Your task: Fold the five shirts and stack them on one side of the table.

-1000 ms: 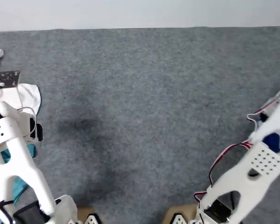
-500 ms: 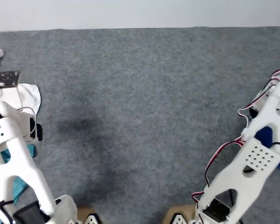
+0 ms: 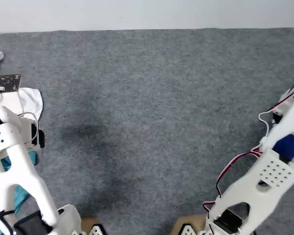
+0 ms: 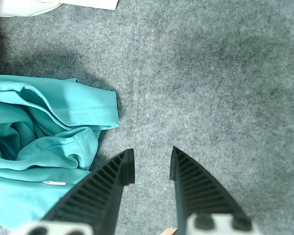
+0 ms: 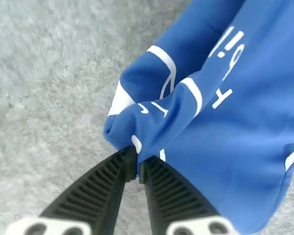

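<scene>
The grey, felt-like worktop (image 3: 152, 98) takes up most of the high view. The right arm (image 3: 267, 176) rises from the lower right of that frame toward the right edge, and the left arm (image 3: 17, 166) stands at the lower left.

A blue shirt (image 5: 225, 88) with white print is bunched at the right edge of the high view. The right hand (image 5: 137, 161) is clenched on a fold near the shirt's edge, and the pinch looks meant to drag or lift it toward the middle for spreading.

A teal shirt (image 4: 34, 147) lies crumpled at the lower left of the high view beside the left arm, so it is probably waiting its turn. A white shirt (image 3: 28, 100) lies just above it in the frame; I cannot tell whether it is folded.

The left hand (image 4: 152, 152) hovers released over the worktop just beside the teal shirt's hem. It grasps nothing and is likely placed to take that hem.
</scene>
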Robot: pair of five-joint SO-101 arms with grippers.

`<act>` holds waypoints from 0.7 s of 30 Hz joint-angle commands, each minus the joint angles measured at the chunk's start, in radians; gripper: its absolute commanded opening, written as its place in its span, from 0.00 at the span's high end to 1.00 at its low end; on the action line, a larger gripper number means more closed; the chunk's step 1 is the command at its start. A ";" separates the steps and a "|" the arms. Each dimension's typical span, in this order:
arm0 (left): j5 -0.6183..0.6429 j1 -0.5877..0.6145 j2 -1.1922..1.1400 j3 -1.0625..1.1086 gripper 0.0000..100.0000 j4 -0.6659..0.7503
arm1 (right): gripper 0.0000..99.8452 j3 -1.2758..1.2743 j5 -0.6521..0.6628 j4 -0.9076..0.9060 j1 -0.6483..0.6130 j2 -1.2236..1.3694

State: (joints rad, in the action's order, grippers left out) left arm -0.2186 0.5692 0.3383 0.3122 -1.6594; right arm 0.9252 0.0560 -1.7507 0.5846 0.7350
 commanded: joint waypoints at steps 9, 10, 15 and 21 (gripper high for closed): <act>0.000 -0.002 0.032 -0.010 0.86 0.009 | 0.77 0.014 0.018 -0.038 -0.016 -0.025; 0.000 -0.002 0.032 -0.010 0.86 0.009 | 0.77 0.014 0.021 -0.039 -0.021 -0.031; 0.000 -0.002 0.032 -0.010 0.86 0.011 | 0.79 0.006 0.018 -0.044 -0.018 -0.067; 0.000 -0.002 0.031 -0.010 0.86 0.012 | 1.00 -0.110 0.021 -0.044 0.027 -0.116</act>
State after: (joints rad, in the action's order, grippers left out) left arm -0.2186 0.5692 0.3383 0.3122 -1.6594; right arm 0.8638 0.0698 -1.7538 0.5800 0.7165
